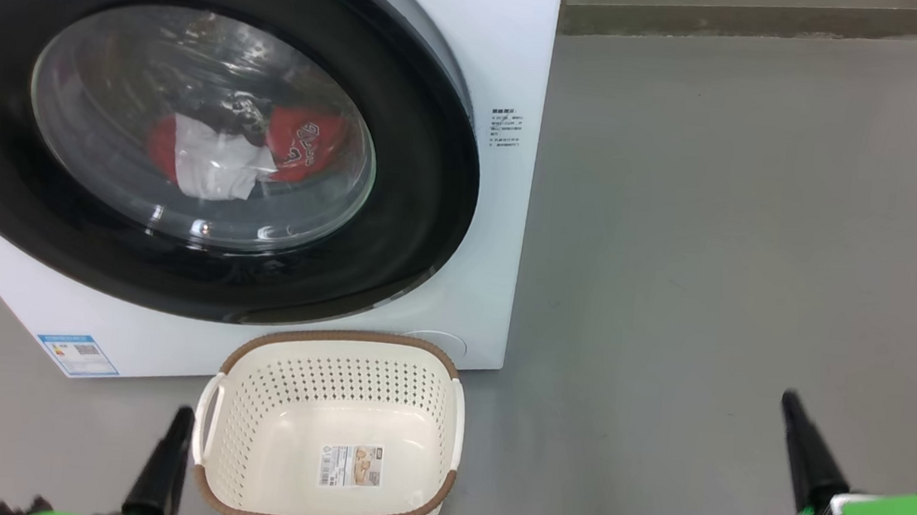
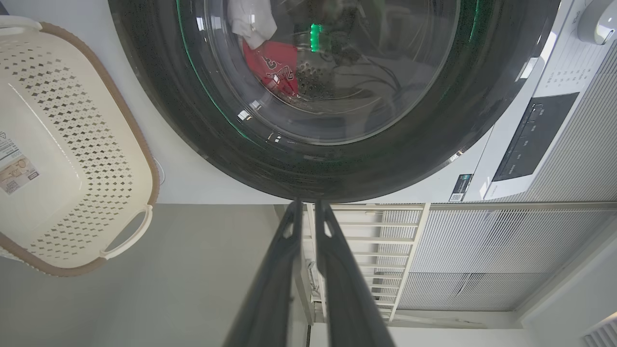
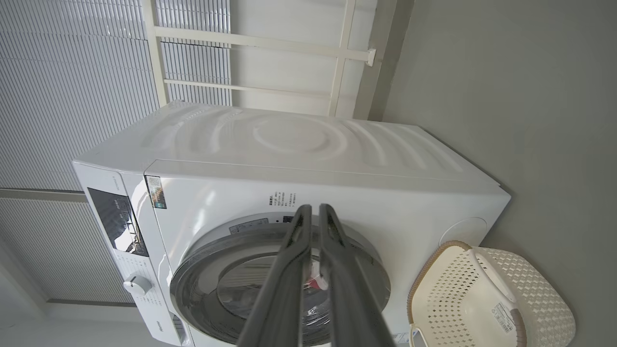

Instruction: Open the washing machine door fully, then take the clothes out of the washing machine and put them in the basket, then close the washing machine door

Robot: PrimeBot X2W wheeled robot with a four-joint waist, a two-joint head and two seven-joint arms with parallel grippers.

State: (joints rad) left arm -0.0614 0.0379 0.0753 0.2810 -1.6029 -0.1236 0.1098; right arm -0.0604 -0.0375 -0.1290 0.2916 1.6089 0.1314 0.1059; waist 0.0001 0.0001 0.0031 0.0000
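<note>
The white washing machine point(image 1: 509, 63) fills the upper left, its black-rimmed round door point(image 1: 422, 204) closed against the front. Through the glass I see the red and white clothes point(image 1: 302, 144) lying in the drum. On the floor just before the machine stands the cream basket point(image 1: 338, 355) with its brown rim, nothing inside but a paper label. My left gripper point(image 1: 180, 420) is shut at the basket's left side, holding nothing. Over bare floor to the right, my right gripper point(image 1: 788, 402) is shut too. In the wrist views the door point(image 2: 462, 135) point(image 3: 193, 274), the basket point(image 2: 130, 125) point(image 3: 530, 289) and both shut grippers point(image 2: 308, 208) point(image 3: 314, 212) show.
Grey floor point(image 1: 718, 230) spreads wide to the right of the machine. A wall base point(image 1: 778, 24) runs along the far edge. A white slatted wall point(image 3: 72, 86) and a white railing point(image 3: 270, 43) stand behind the machine. Its control panel point(image 2: 530, 140) sits above the door.
</note>
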